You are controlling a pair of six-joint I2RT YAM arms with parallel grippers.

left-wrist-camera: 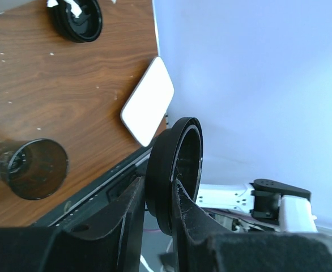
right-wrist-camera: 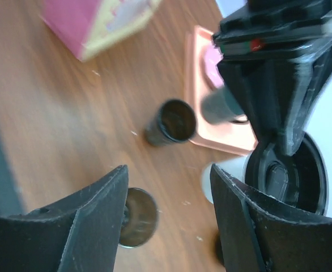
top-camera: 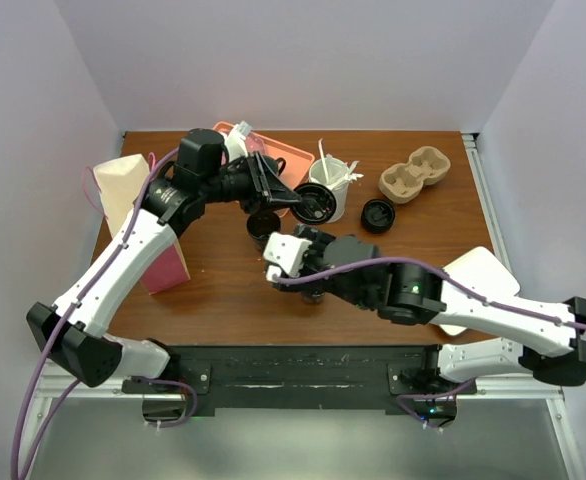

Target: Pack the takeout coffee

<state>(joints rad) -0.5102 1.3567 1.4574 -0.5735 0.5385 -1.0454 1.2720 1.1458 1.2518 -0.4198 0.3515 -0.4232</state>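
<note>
Left end effector (left-wrist-camera: 157, 195) pinches the lid (left-wrist-camera: 176, 148), right end effector (right-wrist-camera: 169, 170) gapes wide; we judge the cup (right-wrist-camera: 171, 122) unlidded (nothing packed yet).

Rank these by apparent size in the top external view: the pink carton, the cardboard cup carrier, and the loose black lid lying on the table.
1. pink carton, though an arm partly covers it
2. cardboard cup carrier
3. loose black lid

On the bench (top-camera: 223, 290), the tray (top-camera: 288, 158) lies at the back, left of centre, with the box (top-camera: 123, 185) to its left. An open cup (top-camera: 262, 224) stands just in front of the tray. To the right stand the cup of stirrers (top-camera: 331, 182), a loose lid (top-camera: 377, 215) and, behind that, the cup carrier (top-camera: 415, 175). The held lid (left-wrist-camera: 160, 170) stands on edge between the fingers (left-wrist-camera: 126, 218) of the left gripper (top-camera: 295, 200).
</note>
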